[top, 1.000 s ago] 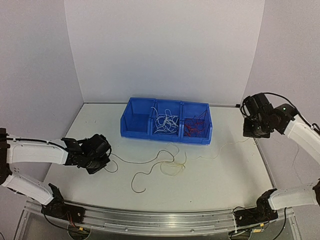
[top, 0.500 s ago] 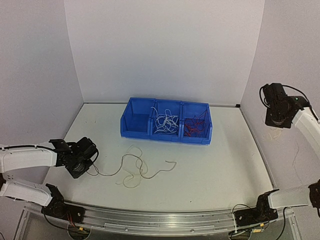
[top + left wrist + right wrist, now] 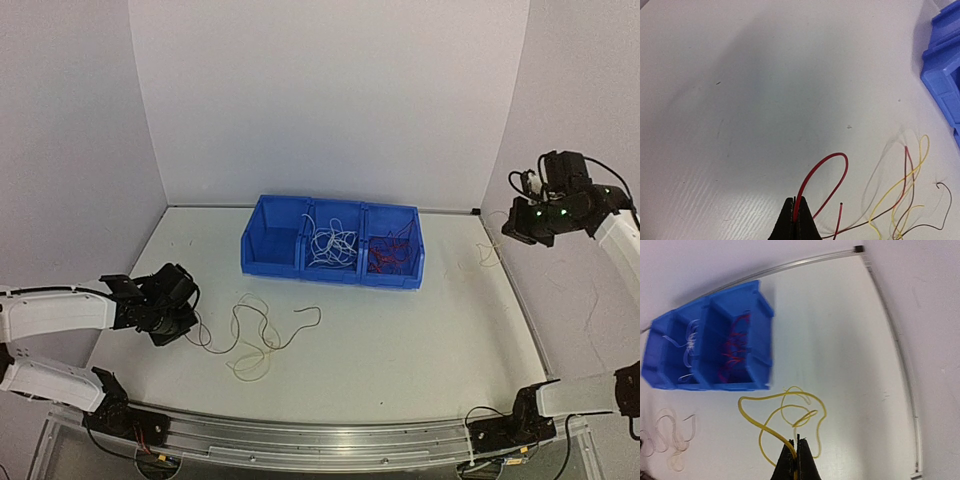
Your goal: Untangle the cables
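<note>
Left tool is lying low over the table at its left side, forearm stretched out near-level and pointing right. Its jaws are pinched tight on a red cable, which is arching up from the tips and curving back down.

Just right of it, loose cables in yellow, brown and red are sprawling in open curls on the table, in front of the blue bin.

Right tool is hanging high at the far right edge, arm raised and bent, wrist turned in toward the table. Its jaws are closed on a yellow cable, which is looping out in two or three curls beyond the tips. From above, this cable is showing only faintly, dangling near the table's right rim.

White cables are sitting in the bin's middle compartment, red cables in the right one.

Against half a second ago:
- right tool is now further left and turned inward
- left tool is slightly further right
- the curls' free end is now drawn closer to the bin's left front corner

A second ago the two bundles were close together mid-table; now they are lying well apart.
</note>
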Controlling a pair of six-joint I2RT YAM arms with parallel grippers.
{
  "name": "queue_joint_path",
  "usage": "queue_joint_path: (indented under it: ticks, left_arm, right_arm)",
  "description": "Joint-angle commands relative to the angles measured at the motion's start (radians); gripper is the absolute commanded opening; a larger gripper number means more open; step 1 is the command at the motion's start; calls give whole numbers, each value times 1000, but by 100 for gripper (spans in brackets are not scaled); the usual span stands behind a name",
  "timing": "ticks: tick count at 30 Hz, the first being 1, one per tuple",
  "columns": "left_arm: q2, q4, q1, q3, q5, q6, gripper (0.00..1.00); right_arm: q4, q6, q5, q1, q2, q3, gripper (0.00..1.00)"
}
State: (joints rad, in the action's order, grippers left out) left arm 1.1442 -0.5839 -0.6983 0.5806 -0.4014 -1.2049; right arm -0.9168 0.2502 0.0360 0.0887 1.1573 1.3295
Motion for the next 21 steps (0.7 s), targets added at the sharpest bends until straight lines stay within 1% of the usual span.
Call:
queue_joint_path:
  ticks: [1, 3, 8, 13, 16, 21]
  left_arm:
    - [4, 158, 3, 46, 86, 157, 0]
    - [2, 191, 3, 44, 105, 182, 0]
    - [14, 227, 3, 53, 123, 204, 0]
    - [29, 291, 4, 53, 170, 233, 0]
    - [42, 311, 3, 55, 184, 235, 0]
    - [67, 336, 3, 63, 211, 248, 0]
  right_arm:
    - [139, 90, -489, 12, -19, 105, 0]
    - [187, 118, -552, 49, -7, 130, 0]
    - [249, 104, -523, 232, 93, 220, 0]
    - [355, 97, -505, 375, 278, 341, 0]
    - [433, 92, -489, 431, 388, 418, 0]
    - [509, 106, -470, 492, 595, 591, 0]
